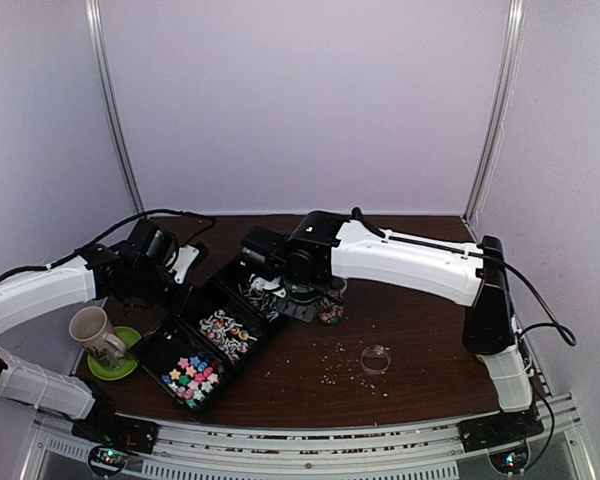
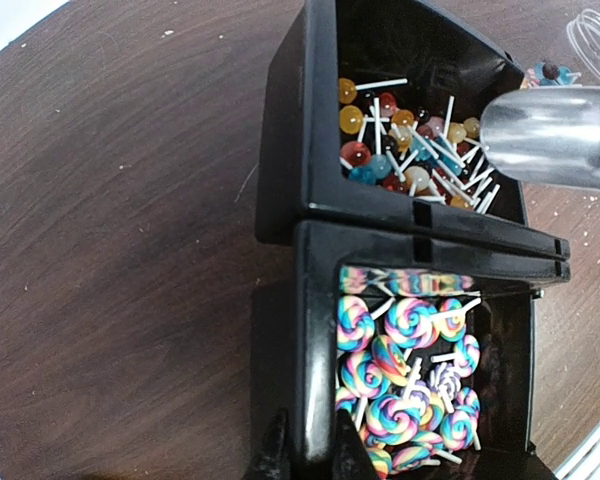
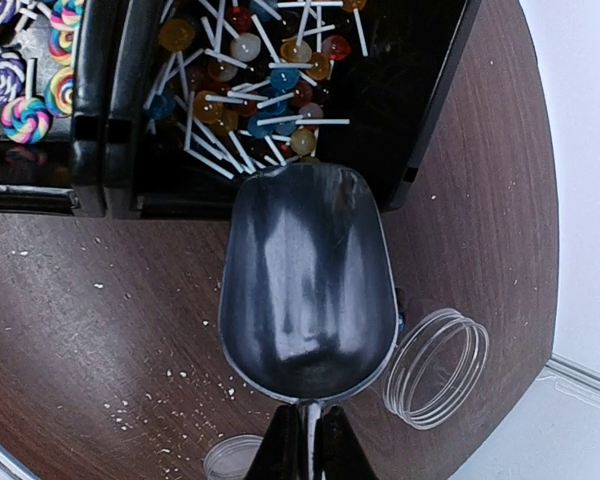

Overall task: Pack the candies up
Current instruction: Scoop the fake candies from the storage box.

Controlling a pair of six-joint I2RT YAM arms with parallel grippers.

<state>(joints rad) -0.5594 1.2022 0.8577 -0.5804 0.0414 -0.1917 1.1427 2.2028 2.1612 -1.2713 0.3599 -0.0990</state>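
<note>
A black three-part tray [image 1: 156, 345] holds the candies: bright star pieces [image 1: 190, 378] in the near part, rainbow swirl lollipops [image 1: 227, 333] [image 2: 410, 380] in the middle, and ball lollipops on white sticks [image 2: 410, 150] [image 3: 250, 80] in the far part. My left gripper [image 2: 308, 460] is shut on the tray's outer wall [image 2: 315, 330] beside the swirl lollipops; it also shows in the top view [image 1: 180, 283]. My right gripper [image 3: 310, 445] is shut on the handle of a metal scoop [image 3: 308, 280]. The scoop is empty, with its front lip at the ball lollipops.
A clear jar [image 3: 435, 365] lies right of the scoop, and a clear lid [image 3: 230, 460] lies near my right fingers. A round clear piece [image 1: 375, 358] sits on the table among pale crumbs [image 1: 330, 368]. A mug [image 1: 98, 335] stands on a green saucer [image 1: 120, 368] at the left.
</note>
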